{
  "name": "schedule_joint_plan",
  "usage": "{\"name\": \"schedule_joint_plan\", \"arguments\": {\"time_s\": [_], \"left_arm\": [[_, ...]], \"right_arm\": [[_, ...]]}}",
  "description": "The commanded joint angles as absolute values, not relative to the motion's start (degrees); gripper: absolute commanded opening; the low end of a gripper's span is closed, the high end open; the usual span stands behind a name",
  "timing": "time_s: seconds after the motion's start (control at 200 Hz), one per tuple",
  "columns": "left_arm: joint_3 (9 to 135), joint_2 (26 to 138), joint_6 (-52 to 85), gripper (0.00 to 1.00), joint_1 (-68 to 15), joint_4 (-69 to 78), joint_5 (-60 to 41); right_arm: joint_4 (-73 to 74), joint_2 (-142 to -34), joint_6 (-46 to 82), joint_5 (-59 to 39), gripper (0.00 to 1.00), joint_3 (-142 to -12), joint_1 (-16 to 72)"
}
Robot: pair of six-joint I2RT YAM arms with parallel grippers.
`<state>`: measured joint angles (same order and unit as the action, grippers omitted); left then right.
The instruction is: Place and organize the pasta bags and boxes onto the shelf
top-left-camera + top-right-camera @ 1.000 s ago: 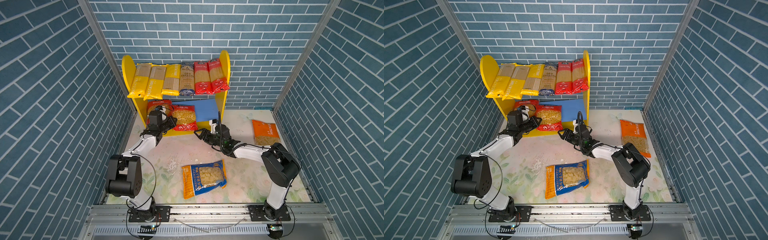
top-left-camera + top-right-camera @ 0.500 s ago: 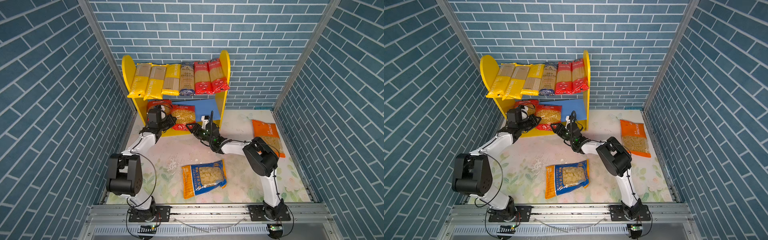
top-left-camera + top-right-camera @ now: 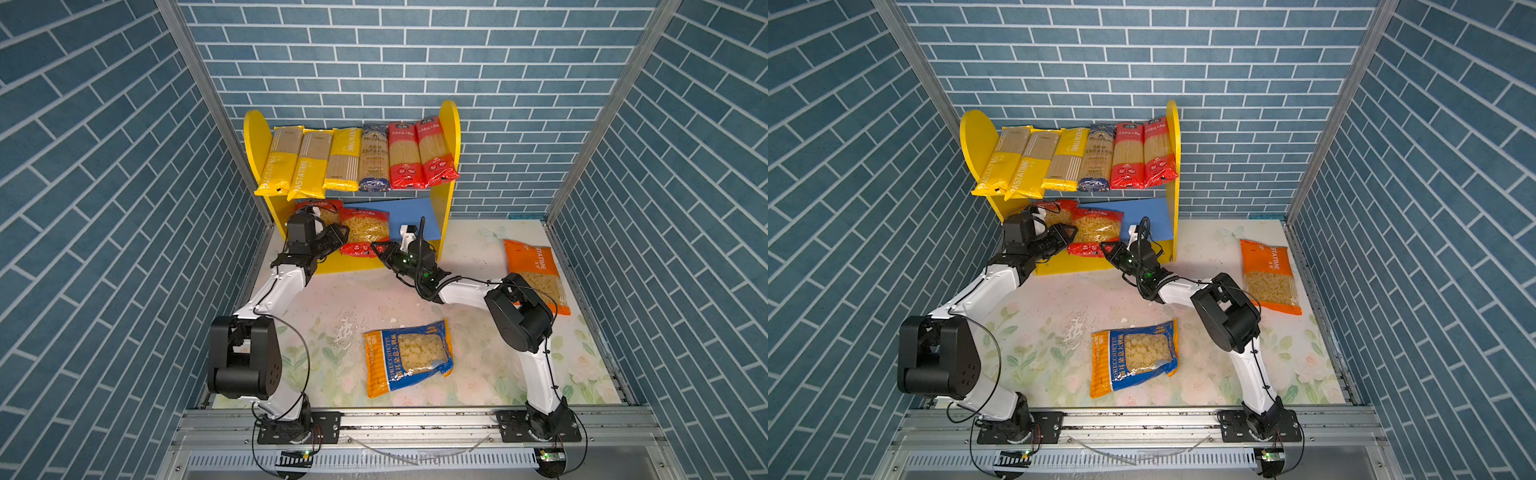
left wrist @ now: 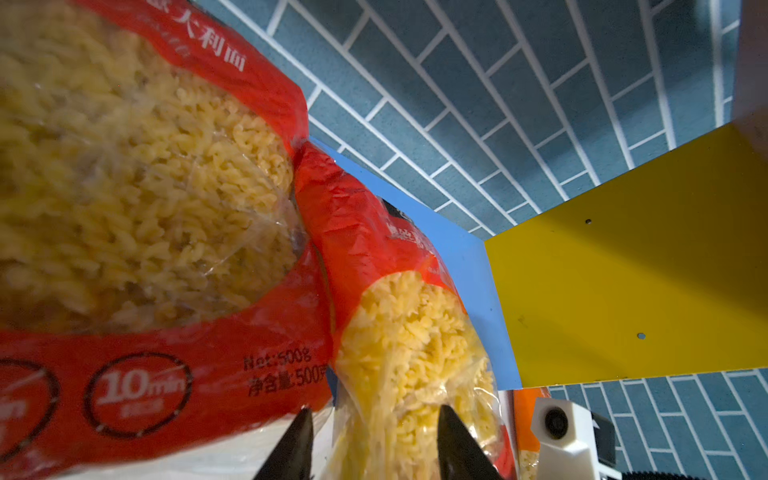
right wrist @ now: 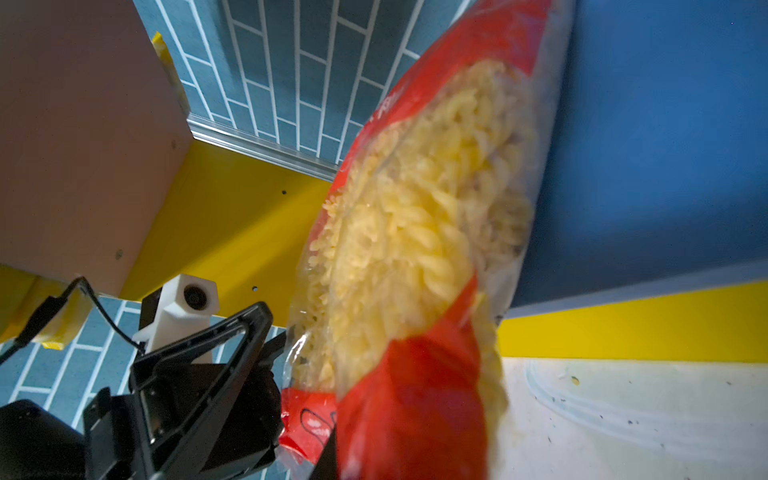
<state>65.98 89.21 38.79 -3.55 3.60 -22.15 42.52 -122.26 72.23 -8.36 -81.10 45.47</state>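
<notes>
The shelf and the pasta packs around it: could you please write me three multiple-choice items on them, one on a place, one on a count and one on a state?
1. Where is the blue-orange bag in relation to the shelf?
A. On its lower board
B. On the table in front of it
C. Leaning on the wall behind it

2. How many long packs does the shelf's top tier hold?
A. Four
B. Eight
C. Six

3. How do those long packs lie?
A. Side by side in one row
B. Stacked in one pile
C. Scattered over the table

Key:
1 B, it lies flat on the flowered table, clear of the shelf.
2 C, three yellow, one dark blue and two red.
3 A, each lies beside the next across the tier.
</notes>
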Motion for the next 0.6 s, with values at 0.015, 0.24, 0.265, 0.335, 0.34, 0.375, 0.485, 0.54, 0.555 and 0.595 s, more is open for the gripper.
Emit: {"name": "schedule_joint_plan", "arguments": {"time_s": [0.015, 0.24, 0.265, 0.335, 0.34, 0.375, 0.485, 0.54, 0.555, 0.595], "left_arm": [[66.03, 86.58, 37.05, 0.55, -3.07, 1.26, -21.18], [63.71, 84.28, 37.09, 0.6, -3.05, 1.02, -20.61], [63.28, 84.08, 37.16, 0.6, -3.0, 1.09, -20.49], [62.46, 83.69, 37.35, 0.61, -3.01, 1.15, -20.56], [62.43, 83.64, 37.31, 0.61, -3.0, 1.1, -20.61], [62.09, 83.29, 37.33, 0.61, -2.99, 1.06, -20.68], [60.47, 82.0, 37.44, 0.61, -3.04, 1.14, -20.49], [59.59, 81.18, 37.64, 0.61, -3.05, 1.31, -20.62], [59.33, 80.97, 37.7, 0.61, -3.12, 1.32, -20.57], [58.54, 80.38, 38.08, 0.61, -3.07, 1.53, -20.64]], "right_arm": [[47.72, -121.16, 72.07, -2.41, 0.18, -85.06, 44.75], [41.21, -122.25, 65.68, -0.81, 0.15, -89.32, 43.97], [40.5, -122.98, 65.63, -1.05, 0.15, -90.15, 43.87], [40.07, -125.21, 66.17, -1.93, 0.14, -91.99, 43.49], [40.08, -125.22, 66.26, -1.93, 0.14, -92.05, 43.5], [40.3, -127.05, 66.74, -2.08, 0.14, -92.6, 43.52], [39.8, -128.98, 67.39, -2.55, 0.14, -94.11, 43.6], [39.47, -129.48, 67.59, -3.07, 0.15, -94.51, 43.59], [39.46, -129.54, 67.65, -3.22, 0.15, -94.44, 43.62], [39.21, -129.55, 67.78, -3.58, 0.17, -94.27, 43.6]]}}
